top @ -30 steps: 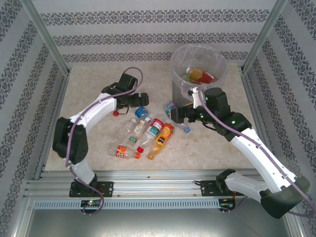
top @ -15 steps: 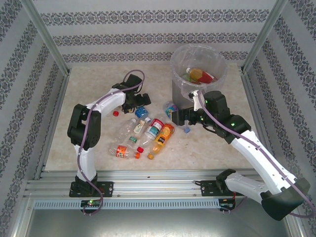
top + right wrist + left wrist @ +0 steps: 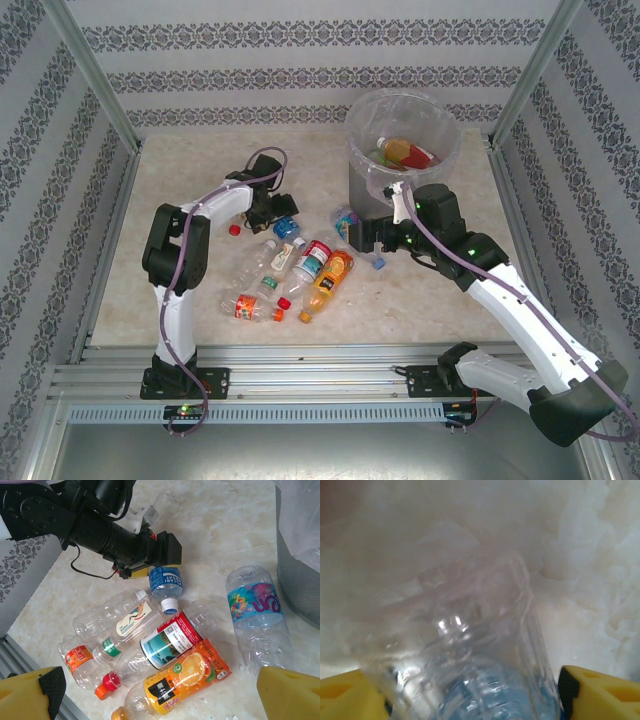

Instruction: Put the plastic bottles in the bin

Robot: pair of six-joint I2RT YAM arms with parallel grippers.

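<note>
One blue-label bottle [image 3: 485, 690] between left jaws, wrist view — overhead, grip unclear.

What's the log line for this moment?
left hand: astride blue-label bottle, grip unconfirmed | right hand: open, above loose bottles | bin: binned bottles inside

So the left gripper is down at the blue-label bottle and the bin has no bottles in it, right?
No: the bin holds bottles, as the top view shows. The left gripper is down at the blue-label bottle.
</note>
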